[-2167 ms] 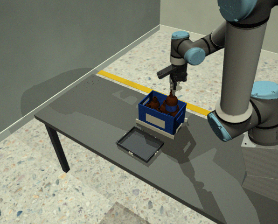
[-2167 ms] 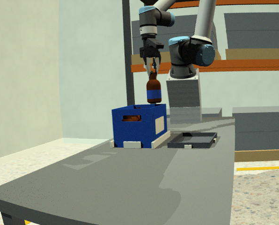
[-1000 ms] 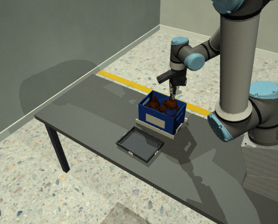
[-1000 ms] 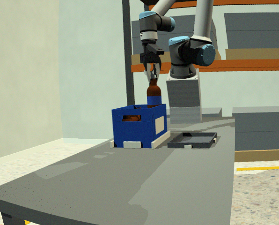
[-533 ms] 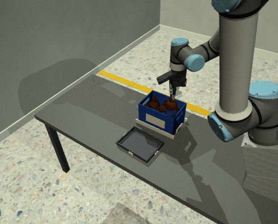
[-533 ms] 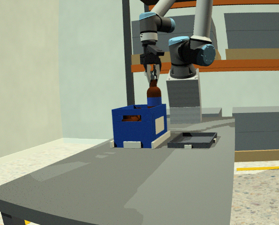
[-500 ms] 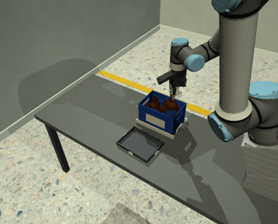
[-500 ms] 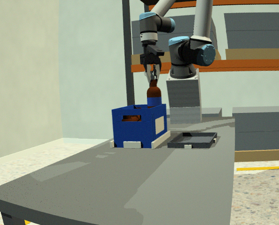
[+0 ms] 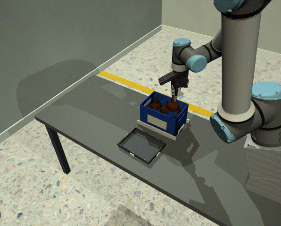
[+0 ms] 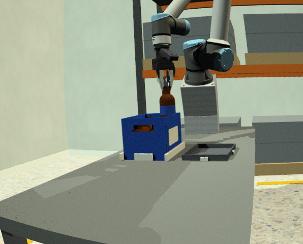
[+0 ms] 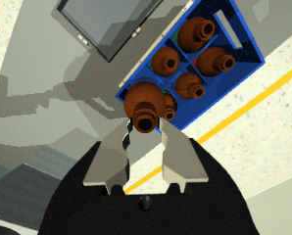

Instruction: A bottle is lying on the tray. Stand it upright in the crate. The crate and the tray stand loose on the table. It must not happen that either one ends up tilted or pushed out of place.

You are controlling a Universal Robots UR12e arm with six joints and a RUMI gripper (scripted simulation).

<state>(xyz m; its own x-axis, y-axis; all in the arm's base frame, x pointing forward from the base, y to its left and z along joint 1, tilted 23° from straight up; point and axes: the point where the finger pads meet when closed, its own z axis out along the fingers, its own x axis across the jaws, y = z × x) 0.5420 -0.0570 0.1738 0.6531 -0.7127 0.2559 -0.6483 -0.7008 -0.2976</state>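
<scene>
My gripper [image 9: 175, 95] is shut on the neck of a brown bottle with a blue label [image 9: 172, 108] and holds it upright. The bottle's lower part is inside the blue crate [image 9: 164, 115], at the corner nearest the arm's base, and its upper half stands above the rim. The exterior view shows the same: gripper [image 10: 166, 84], bottle [image 10: 167, 103], crate [image 10: 151, 136]. In the wrist view the fingers clamp the bottle's neck [image 11: 145, 105]. The dark tray [image 9: 141, 145] lies empty on the table in front of the crate.
Several other brown bottles [image 11: 195, 59] stand in the crate's other cells. The crate sits in a pale holder frame [image 9: 157, 130]. A yellow floor line [image 9: 145, 89] runs behind the table. The arm's base [image 9: 265, 126] stands at the table's right end.
</scene>
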